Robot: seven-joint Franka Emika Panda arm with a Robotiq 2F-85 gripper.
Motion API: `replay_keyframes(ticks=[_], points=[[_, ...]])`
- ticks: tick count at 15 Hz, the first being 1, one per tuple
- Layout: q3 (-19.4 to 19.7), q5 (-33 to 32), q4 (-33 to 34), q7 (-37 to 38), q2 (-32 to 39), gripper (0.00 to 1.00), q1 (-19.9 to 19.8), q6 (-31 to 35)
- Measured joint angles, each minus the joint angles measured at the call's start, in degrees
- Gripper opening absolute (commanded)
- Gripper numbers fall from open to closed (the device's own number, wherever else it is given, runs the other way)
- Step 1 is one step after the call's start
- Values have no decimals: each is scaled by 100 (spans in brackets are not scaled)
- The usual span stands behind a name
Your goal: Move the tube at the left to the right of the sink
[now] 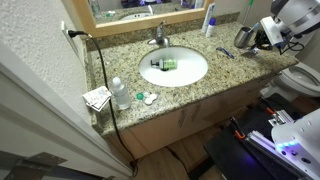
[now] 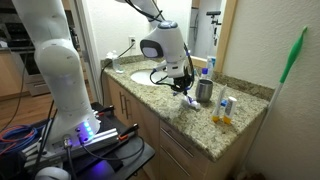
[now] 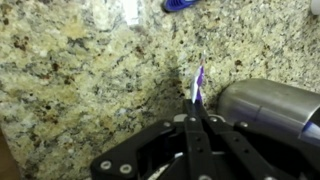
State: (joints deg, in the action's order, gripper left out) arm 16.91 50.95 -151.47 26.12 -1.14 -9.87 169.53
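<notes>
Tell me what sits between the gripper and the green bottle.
The bottle lies inside the sink. The gripper, jaws shut, hovers over the counter beside the basin. A blue razor lies on the counter between them. It is low, so a raised approach likely clears it.

A speckled granite table [image 1: 242, 68] tops pale wooden cabinets [image 1: 172, 122]; a framed mirror [image 1: 140, 8] hangs behind, a white toilet [image 1: 301, 78] beside.
</notes>
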Motion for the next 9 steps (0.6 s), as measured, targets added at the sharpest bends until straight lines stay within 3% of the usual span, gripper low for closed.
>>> replay_keyframes(ticks=[2,5,7,9], points=[[-2,268,67,-178,222,33,21,-12],[-3,213,60,-191,332,53,7,-139],[102,-234,-69,-148,203,67,-24,-321],[298,-1159,-407,89,-178,81,-101,-479]])
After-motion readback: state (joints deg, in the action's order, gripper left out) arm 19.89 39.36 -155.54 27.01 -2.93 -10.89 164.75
